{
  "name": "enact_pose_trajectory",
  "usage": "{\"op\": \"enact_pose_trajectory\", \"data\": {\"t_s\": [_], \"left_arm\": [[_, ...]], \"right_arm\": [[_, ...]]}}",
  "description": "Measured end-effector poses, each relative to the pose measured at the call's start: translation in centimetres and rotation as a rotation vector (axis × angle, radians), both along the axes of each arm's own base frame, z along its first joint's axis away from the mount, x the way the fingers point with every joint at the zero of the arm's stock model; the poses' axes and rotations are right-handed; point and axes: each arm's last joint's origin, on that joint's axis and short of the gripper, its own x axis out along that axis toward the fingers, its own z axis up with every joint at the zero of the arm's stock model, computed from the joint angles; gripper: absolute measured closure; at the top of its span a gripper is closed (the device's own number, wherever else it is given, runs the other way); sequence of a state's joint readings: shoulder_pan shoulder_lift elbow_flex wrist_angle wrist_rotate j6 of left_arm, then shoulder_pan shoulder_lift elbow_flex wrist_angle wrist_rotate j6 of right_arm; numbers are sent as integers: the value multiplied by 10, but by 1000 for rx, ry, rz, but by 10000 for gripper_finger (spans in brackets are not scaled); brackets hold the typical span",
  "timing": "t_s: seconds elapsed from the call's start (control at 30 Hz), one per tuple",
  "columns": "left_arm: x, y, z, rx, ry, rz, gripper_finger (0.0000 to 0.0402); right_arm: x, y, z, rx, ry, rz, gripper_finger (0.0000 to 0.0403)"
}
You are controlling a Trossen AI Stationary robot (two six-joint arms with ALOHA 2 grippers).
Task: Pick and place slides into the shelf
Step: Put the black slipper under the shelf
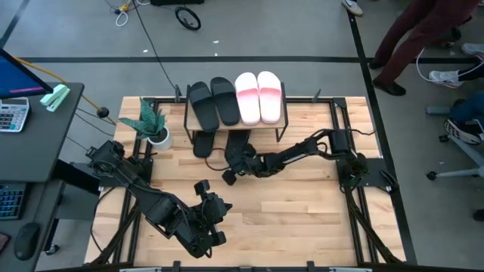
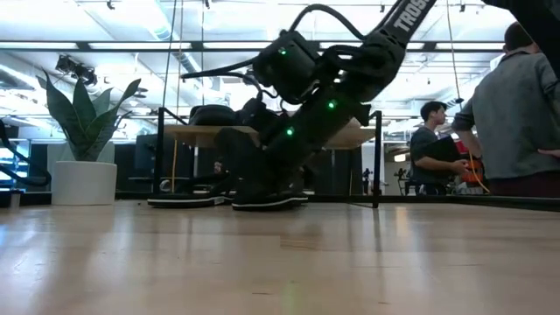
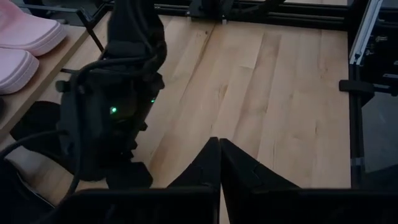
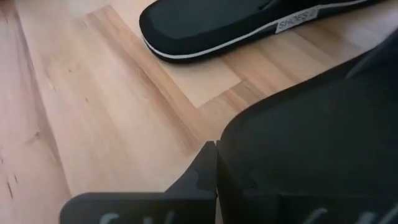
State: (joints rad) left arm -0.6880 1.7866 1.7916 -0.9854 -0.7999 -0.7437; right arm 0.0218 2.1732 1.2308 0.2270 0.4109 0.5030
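The shelf [image 1: 281, 115] stands at the far middle of the table and carries two black slides [image 1: 212, 101] and two pale pink slides [image 1: 258, 97] on its top board. One black slide [image 1: 203, 143] lies flat on the table under the shelf's left part, also seen in the right wrist view [image 4: 236, 25]. My right gripper [image 1: 233, 168] reaches in from the right, just in front of the shelf, and is shut, its fingertips against another black slide [image 4: 311, 155]. My left gripper [image 3: 219, 163] is shut and holds nothing, hovering near the table's near-left part [image 1: 204, 193]. My right gripper holds nothing and only touches the black slide. Both fingers are in view, closed together at the slide's edge. The fingers slant down from the table's right. In the low view the slide's sole [image 2: 262, 203] lies on the table.
A potted plant [image 1: 151, 125] stands at the shelf's left. Black frame rails run along the table's left and right sides. Bare wood lies open in the middle and near part of the table [image 1: 287, 211]. People stand beyond the table [image 2: 516, 122].
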Motion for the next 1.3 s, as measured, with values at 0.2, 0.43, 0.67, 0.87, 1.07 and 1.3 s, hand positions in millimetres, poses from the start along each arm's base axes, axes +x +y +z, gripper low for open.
{"op": "enact_pose_trajectory", "data": {"t_s": [0.2,0.43,0.67,0.87,1.07,1.3], "left_arm": [[0,1,0,11,10,-3,379],[-3,-1,-1,9,13,-4,397],[-4,-2,-1,17,15,-3,384],[-4,-1,-1,11,11,10,396],[-3,0,-1,1,6,22,384],[-3,0,-1,4,8,20,392]], "right_arm": [[-2,-7,11,-39,38,18,403],[-15,2,25,-167,156,-41,403],[-20,4,33,-206,204,-34,403],[-24,-22,23,-110,208,-127,403],[-31,-53,16,17,122,-153,403],[-31,-60,13,14,43,-121,403]]}}
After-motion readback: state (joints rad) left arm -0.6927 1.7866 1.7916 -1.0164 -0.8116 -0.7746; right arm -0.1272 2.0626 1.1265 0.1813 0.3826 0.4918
